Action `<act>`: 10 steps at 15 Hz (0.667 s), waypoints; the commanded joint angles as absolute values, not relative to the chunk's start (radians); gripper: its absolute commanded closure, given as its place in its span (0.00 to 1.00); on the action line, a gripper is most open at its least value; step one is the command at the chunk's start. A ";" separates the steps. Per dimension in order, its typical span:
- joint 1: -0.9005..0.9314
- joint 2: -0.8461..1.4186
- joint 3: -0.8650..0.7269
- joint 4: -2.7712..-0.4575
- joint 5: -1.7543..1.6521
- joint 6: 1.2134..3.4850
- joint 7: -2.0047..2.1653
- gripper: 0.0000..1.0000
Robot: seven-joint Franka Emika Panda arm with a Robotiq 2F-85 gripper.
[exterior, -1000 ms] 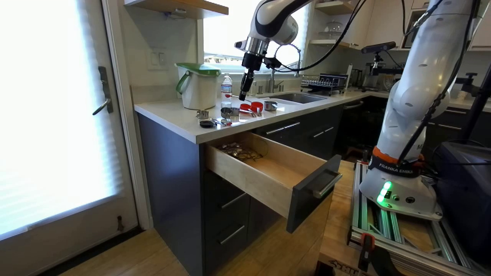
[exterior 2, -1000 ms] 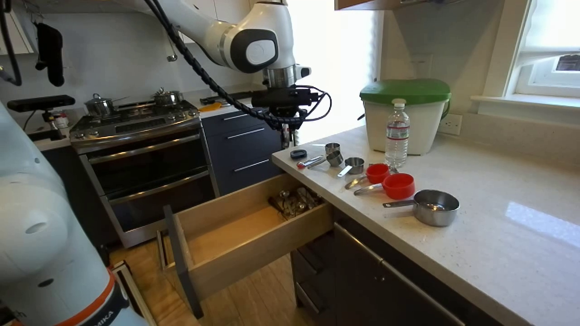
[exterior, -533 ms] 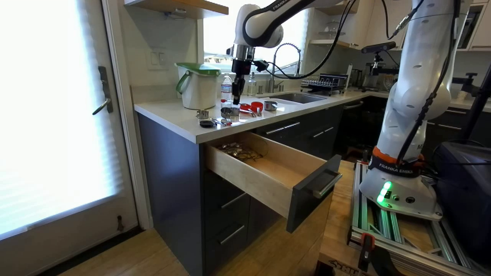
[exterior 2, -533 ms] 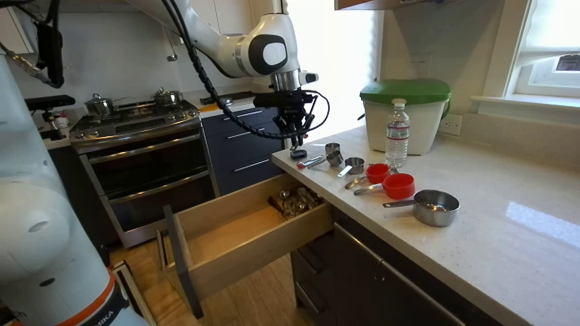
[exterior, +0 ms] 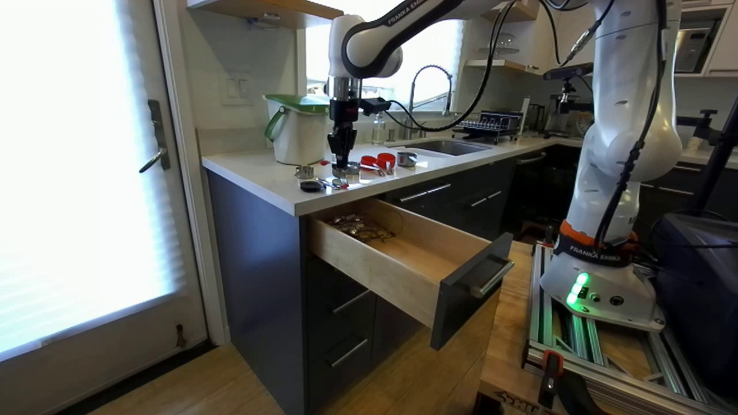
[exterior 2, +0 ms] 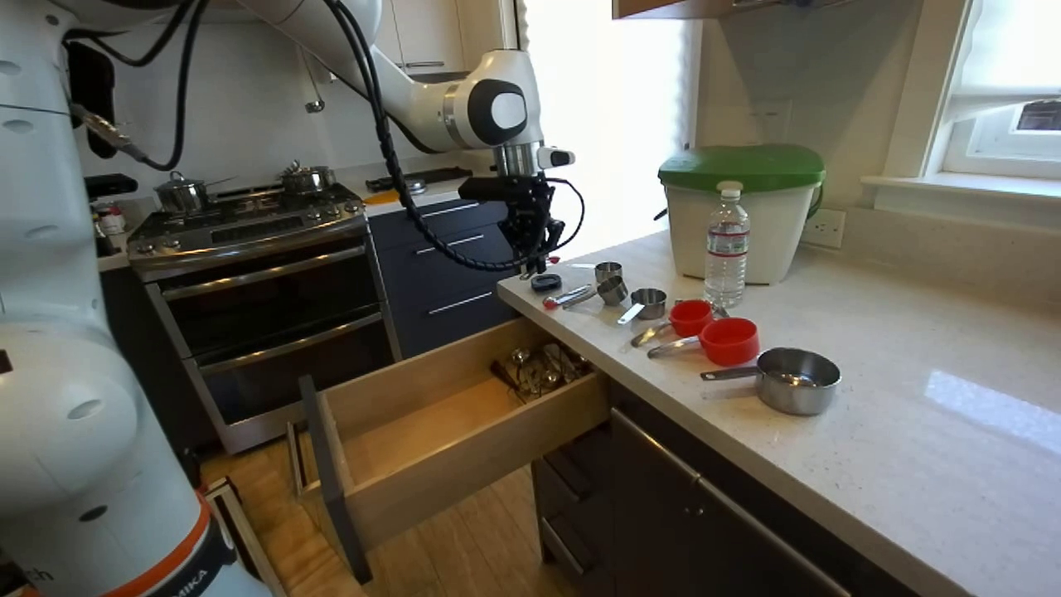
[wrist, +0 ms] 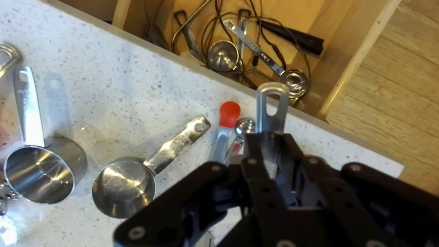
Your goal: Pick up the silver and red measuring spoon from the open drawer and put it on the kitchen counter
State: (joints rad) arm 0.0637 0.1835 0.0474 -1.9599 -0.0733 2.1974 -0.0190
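The pale stone bench (exterior 2: pixel 920 481) ends in a corner, its thin front edge running straight; in an exterior view the widest open stretch of stone lies past the cups, away from that corner. Below the edge, the drawer (exterior 2: pixel 481 460) stands pulled out, pale wood floor showing toward its front panel and metal spoons (wrist: pixel 223 56) lying toward its back. A white, green-lidded bin (exterior 2: pixel 738 236) stands near the end of the bench, a water bottle (exterior 2: pixel 727 269) just beside it. The tool (wrist: pixel 270 139) hangs over the bench near the corner, and in the wrist view stone shows between the two. The large silver cup (exterior 2: pixel 798 383) sits furthest from the corner; two red cups (exterior 2: pixel 729 342) come next, then smaller silver cups (wrist: pixel 123 188), handles pointing toward the front edge. A dark round thing (exterior 2: pixel 546 283) lies just inside the corner. A red-tipped spoon (wrist: pixel 229 113) lies beside the tool in the wrist view. The measuring spoon (wrist: pixel 270 122), silver and red, is gripped by the tool: its slotted handle laps the bench edge in the wrist view, and its red end shows beside the fingertips in both exterior views.
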 commanded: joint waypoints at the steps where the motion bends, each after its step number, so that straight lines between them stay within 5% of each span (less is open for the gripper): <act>1: 0.080 0.253 0.043 -1.883 -0.099 2.173 0.068 0.95; 10: 0.085 0.350 0.035 -1.807 -0.077 2.188 0.158 0.95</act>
State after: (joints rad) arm 0.0721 0.3120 0.0461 -1.8421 -0.0736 2.1974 0.1183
